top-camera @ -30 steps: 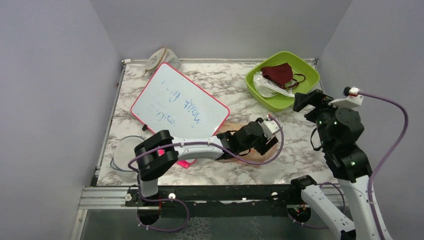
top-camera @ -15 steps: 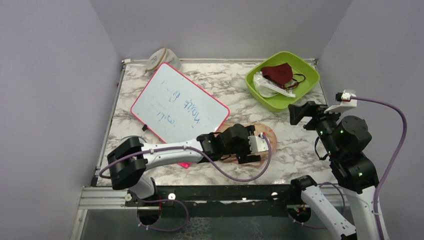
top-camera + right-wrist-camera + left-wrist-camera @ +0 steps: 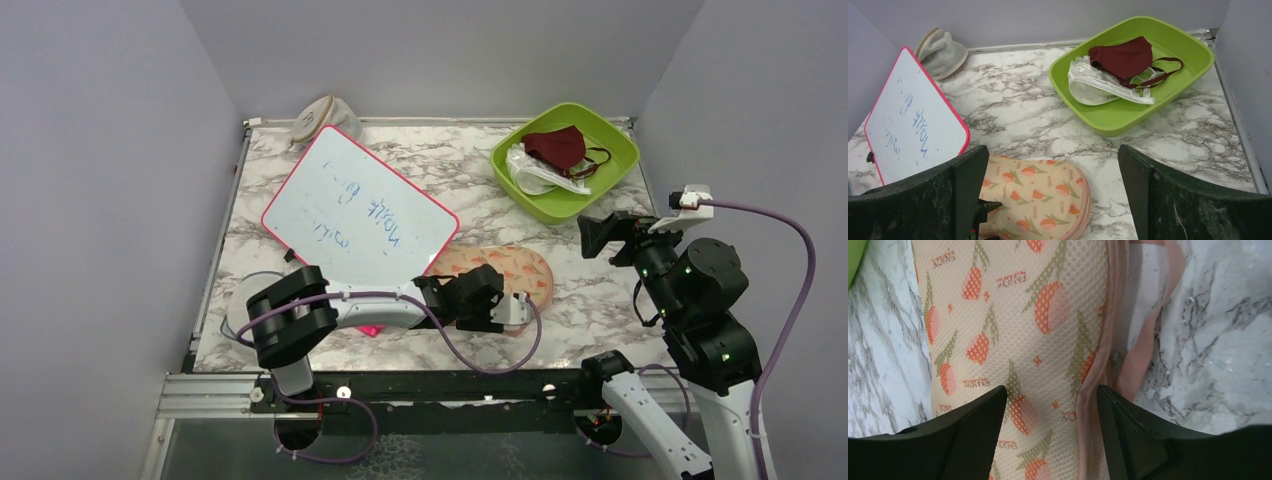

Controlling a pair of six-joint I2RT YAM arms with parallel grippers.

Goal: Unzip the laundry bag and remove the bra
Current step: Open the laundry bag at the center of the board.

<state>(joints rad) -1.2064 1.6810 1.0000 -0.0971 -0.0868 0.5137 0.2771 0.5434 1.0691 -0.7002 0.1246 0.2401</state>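
My left gripper (image 3: 1050, 396) is open, fingers spread wide with nothing between them, low over the laundry bag (image 3: 1018, 330). In the wrist view the bag's pink zip edging runs down toward the right-hand finger. In the top view the bag lies flat on the marble table (image 3: 600, 300) at lower centre, just beside the whiteboard (image 3: 355, 210). My right gripper (image 3: 1050, 160) is likewise wide open and empty, raised at the right edge. A whitish crumpled thing sits in the green tray (image 3: 1128, 120) at upper right, touching the maroon mask (image 3: 1122, 57).

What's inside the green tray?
A maroon mask lies on top of a whitish crumpled thing in the green tray. Whatever is beneath those two is covered.
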